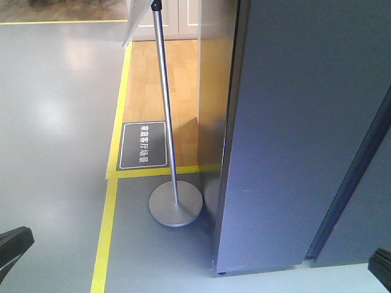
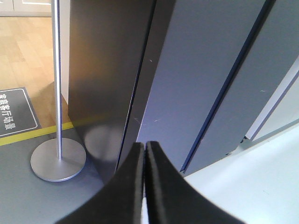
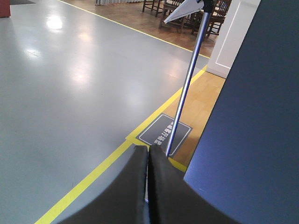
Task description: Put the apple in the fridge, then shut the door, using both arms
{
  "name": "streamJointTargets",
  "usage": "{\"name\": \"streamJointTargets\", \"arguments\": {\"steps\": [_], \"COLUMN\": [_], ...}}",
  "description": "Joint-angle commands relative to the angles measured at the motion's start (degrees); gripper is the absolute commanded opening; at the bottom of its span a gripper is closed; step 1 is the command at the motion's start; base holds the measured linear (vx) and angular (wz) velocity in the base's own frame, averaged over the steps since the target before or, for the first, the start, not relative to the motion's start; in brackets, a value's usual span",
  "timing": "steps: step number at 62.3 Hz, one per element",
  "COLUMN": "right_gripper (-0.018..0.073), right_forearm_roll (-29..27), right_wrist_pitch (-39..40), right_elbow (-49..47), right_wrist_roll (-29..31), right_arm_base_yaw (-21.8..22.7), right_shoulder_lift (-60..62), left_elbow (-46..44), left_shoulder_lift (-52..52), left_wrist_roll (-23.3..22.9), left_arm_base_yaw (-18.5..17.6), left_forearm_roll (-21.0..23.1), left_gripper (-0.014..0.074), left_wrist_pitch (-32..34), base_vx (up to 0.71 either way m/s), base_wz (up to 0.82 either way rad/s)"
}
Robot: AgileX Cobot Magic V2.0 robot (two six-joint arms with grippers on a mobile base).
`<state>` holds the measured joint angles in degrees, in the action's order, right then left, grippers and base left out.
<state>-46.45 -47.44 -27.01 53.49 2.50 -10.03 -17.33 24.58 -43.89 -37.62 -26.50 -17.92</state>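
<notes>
The fridge [image 1: 287, 122] fills the right of the front view, tall and dark blue-grey, with its door [image 2: 201, 70] lying flush against the body and a thin dark seam [image 2: 224, 88] beside it. No white inside shows. The apple is out of view in every frame. My left gripper [image 2: 145, 144] is shut with nothing between its fingers and points at the lower part of the door, a short way off. My right gripper [image 3: 148, 148] is also shut and empty, left of the fridge's flat face [image 3: 252, 116]. Black arm parts show at the front view's bottom corners [image 1: 12, 244] [image 1: 382, 265].
A sign stand with a thin metal pole [image 1: 166, 104] and a round base [image 1: 176, 205] stands close to the fridge's left side. Yellow floor tape [image 1: 105, 238] borders a wooden floor patch with a dark floor sign [image 1: 143, 145]. Chairs [image 3: 159, 7] stand far back.
</notes>
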Motion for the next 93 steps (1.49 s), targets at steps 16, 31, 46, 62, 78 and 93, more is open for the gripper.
{"name": "streamJointTargets", "arguments": {"steps": [16,31,46,62,78,93], "right_gripper": [-0.0003,-0.0003,-0.0003,-0.0003,-0.0003,-0.0003], "right_forearm_roll": [-2.46,-2.46,-2.46,-2.52,-2.52,-2.51], "right_wrist_pitch": [3.25,3.25,3.19,3.15,3.15,3.12], "right_elbow": [-1.23,-1.23,-1.23,-1.23,-1.23,-1.23], "right_wrist_roll": [0.35,0.35,0.35,0.35,0.35,0.35], "right_arm_base_yaw": [0.14,0.14,0.14,0.14,0.14,0.14], "right_shoulder_lift": [-0.72,-0.72,-0.72,-0.72,-0.72,-0.72], "left_elbow": [-1.51,7.61,20.09,20.54,20.54,20.54], "left_shoulder_lift": [0.27,0.21,-5.13,-13.97,-25.34,-26.07], "left_wrist_roll": [-0.67,20.42,22.15,30.51,38.53,40.53], "left_arm_base_yaw": [-0.18,-0.18,0.21,11.26,27.88,39.79], "left_forearm_roll": [6.95,29.87,29.47,29.22,29.22,29.04], "left_gripper": [-0.0006,-0.0006,-0.0006,-0.0006,-0.0006,-0.0006], "left_wrist_pitch": [2.98,6.67,24.82,18.66,17.50,17.29], "base_vx": [0.00,0.00,0.00,0.00,0.00,0.00], "base_wz": [0.00,0.00,0.00,0.00,0.00,0.00]}}
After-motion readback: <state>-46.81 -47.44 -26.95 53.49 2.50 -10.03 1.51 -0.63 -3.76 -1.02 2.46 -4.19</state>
